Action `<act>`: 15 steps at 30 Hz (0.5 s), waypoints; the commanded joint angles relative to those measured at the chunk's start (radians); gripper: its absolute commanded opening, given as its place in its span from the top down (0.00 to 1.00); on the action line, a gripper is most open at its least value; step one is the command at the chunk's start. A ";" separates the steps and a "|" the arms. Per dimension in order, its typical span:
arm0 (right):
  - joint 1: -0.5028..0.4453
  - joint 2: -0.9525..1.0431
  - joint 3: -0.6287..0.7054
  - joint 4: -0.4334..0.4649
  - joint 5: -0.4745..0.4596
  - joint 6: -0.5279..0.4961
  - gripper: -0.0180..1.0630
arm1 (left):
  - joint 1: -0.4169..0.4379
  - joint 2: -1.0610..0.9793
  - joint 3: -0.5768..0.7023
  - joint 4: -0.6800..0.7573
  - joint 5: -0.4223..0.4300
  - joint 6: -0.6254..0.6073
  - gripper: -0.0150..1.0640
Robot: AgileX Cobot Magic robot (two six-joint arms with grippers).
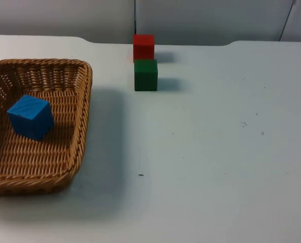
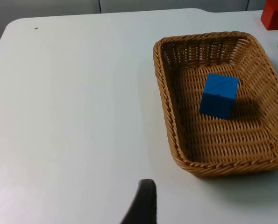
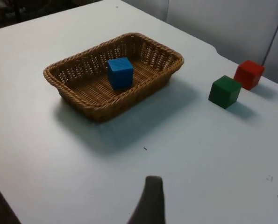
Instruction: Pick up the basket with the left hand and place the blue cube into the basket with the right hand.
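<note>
The woven basket [image 1: 64, 167] is sitting on the white table [image 1: 216, 167], and the smooth blue cube [image 1: 31, 116] is lying tilted inside it. I cannot tell the state of either claw. I think the arms are waiting well away. Hard green cube [image 1: 145, 75] and red cube [image 1: 143, 47] are sitting close together.

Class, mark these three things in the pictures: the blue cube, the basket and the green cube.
blue cube [image 1: 30, 116], top view, on its top face.
basket [image 1: 83, 121], top view, on its right-hand rim.
green cube [image 3: 225, 92], right wrist view, on its front face.
</note>
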 commanded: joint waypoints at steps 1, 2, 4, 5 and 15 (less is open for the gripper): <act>0.003 -0.050 0.004 -0.029 0.034 0.038 0.31 | -0.005 -0.004 0.003 -0.002 -0.016 -0.018 0.27; 0.003 -0.077 0.004 -0.037 0.044 0.054 0.31 | -0.005 -0.004 0.003 -0.002 -0.016 -0.018 0.27; 0.003 -0.117 0.004 -0.040 0.065 0.055 0.31 | -0.005 -0.004 0.003 -0.002 -0.016 -0.018 0.27; 0.003 -0.117 0.004 -0.040 0.065 0.055 0.31 | -0.005 -0.004 0.003 -0.002 -0.016 -0.018 0.27; 0.003 -0.117 0.049 -0.011 0.168 0.043 0.31 | -0.005 -0.004 0.003 -0.009 -0.016 -0.006 0.01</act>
